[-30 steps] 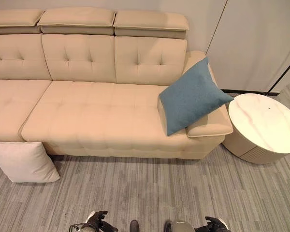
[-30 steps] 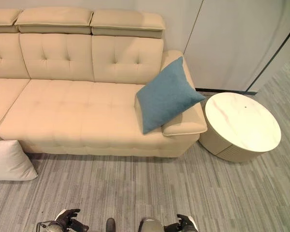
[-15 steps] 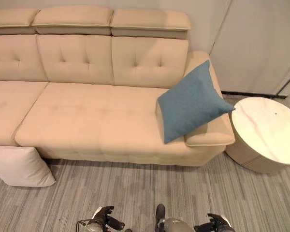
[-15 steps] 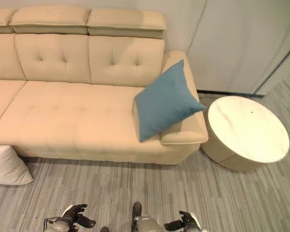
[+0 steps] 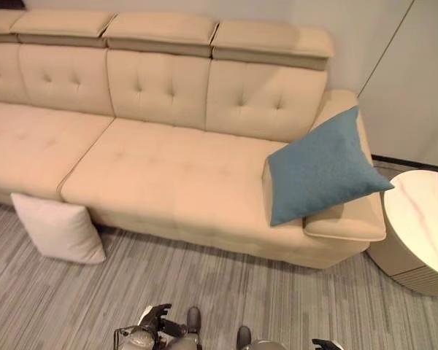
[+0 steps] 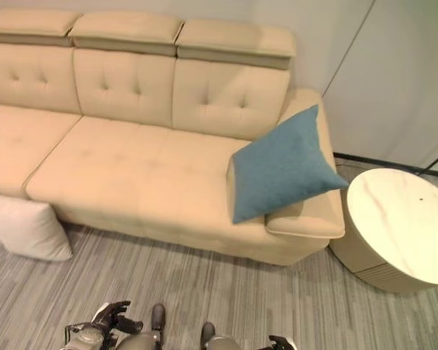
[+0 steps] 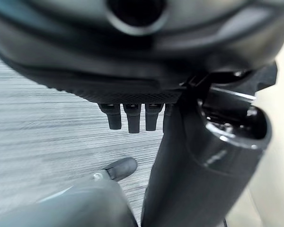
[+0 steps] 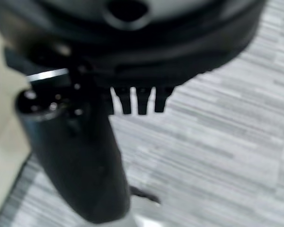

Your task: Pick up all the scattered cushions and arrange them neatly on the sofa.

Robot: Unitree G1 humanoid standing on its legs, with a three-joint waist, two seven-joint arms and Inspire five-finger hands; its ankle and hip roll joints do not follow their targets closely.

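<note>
Hanging low at the robot's sides, both hands carry nothing: the left hand shows relaxed, loosely spread fingers, and in its wrist view the fingers point straight down at bare floor. The right hand is likewise slack, fingers straight over the carpet. Ahead and out past the left hand, a white cushion leans on the floor against the sofa front, probably the next pick. Further ahead of the right hand, a blue cushion rests propped on the armrest beside a round table. Head views show both cushions; wrist views reveal finger posture instead
</note>
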